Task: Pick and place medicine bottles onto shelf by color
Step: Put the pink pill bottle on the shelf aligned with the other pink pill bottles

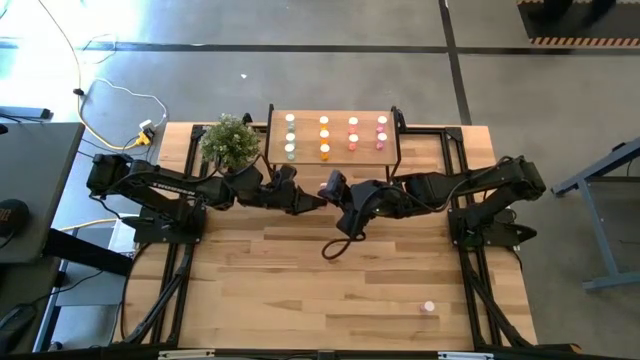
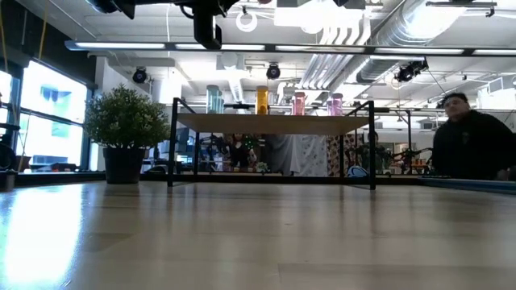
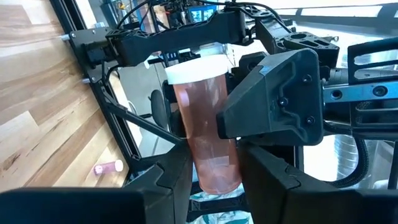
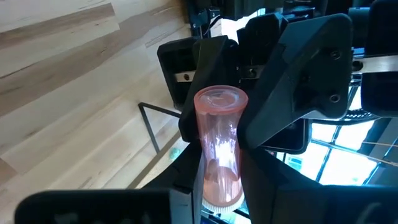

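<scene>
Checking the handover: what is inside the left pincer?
A red-pink bottle with a white cap sits in the left pincer. The right pincer grips its cap end. The left fingers cover the bottle's lower sides.

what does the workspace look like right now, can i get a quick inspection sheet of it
surface: slatted wooden table, mostly bare in front
job's things: ten medicine bottles stand in colour columns on the shelf; one pink bottle stands on the table near the front right; a red-pink bottle is held between both grippers above the table
clutter: potted plant beside the shelf
grippers: left gripper and right gripper meet at mid-table, each with fingers on either side of that same bottle
cables: yellow and white cables on the floor beyond the table's left corner
surroundings: a person sits beyond the table
</scene>
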